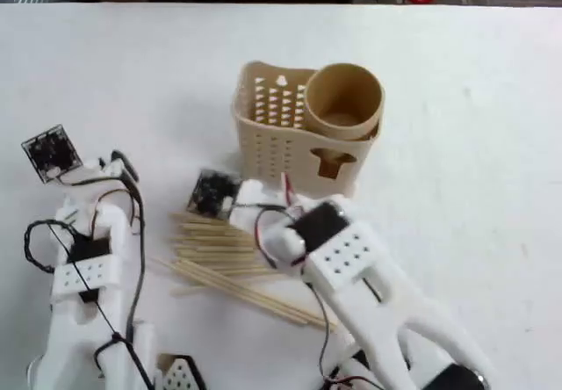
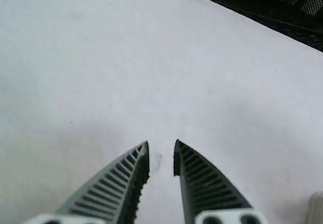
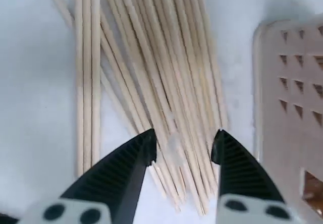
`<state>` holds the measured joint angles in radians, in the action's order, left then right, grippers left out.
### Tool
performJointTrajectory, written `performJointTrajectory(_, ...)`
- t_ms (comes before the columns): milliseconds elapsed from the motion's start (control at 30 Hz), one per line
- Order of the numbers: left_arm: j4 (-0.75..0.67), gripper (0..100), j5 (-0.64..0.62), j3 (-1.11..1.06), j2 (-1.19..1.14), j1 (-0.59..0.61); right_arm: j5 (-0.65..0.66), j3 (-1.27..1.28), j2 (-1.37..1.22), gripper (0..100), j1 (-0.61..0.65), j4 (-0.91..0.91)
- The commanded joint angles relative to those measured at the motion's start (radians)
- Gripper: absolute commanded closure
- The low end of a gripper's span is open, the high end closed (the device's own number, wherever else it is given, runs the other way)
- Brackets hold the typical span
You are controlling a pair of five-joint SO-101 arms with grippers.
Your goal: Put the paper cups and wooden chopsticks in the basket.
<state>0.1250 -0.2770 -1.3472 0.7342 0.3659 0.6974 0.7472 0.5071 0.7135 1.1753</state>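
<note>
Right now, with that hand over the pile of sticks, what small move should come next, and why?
Probably lower the right hand a little and close it. It is open over the pale wooden chopsticks, which lie loose on the white table with several lined up in its gap, beside the beige perforated plastic basket.

The open right pincer (image 3: 182, 146) straddles the wooden chopsticks (image 3: 151, 67) — the basket (image 3: 292, 108) just beside.

Your right gripper (image 3: 184, 144) hangs over the chopsticks (image 3: 151, 67), which run ahead between its jaws, with the basket (image 3: 290, 98) just beside it and a paper cup (image 1: 343, 100) inside.
</note>
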Motion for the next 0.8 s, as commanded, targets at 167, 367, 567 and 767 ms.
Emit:
performJointTrajectory(167,-0.023,90,-0.012,0.005,0.030,0.005,0.008,0.044,-0.223,80.8,0.022,-0.255)
performJointTrajectory(367,-0.023,90,-0.012,0.005,0.030,0.005,0.012,0.044,-0.360,81.0,0.022,-0.308)
performJointTrajectory(567,-0.023,90,-0.012,0.003,0.030,0.005,0.015,0.034,-0.458,80.9,0.010,-0.292)
performJointTrajectory(767,-0.021,90,-0.012,0.003,0.030,0.008,0.046,0.018,-0.461,80.7,-0.059,-0.254)
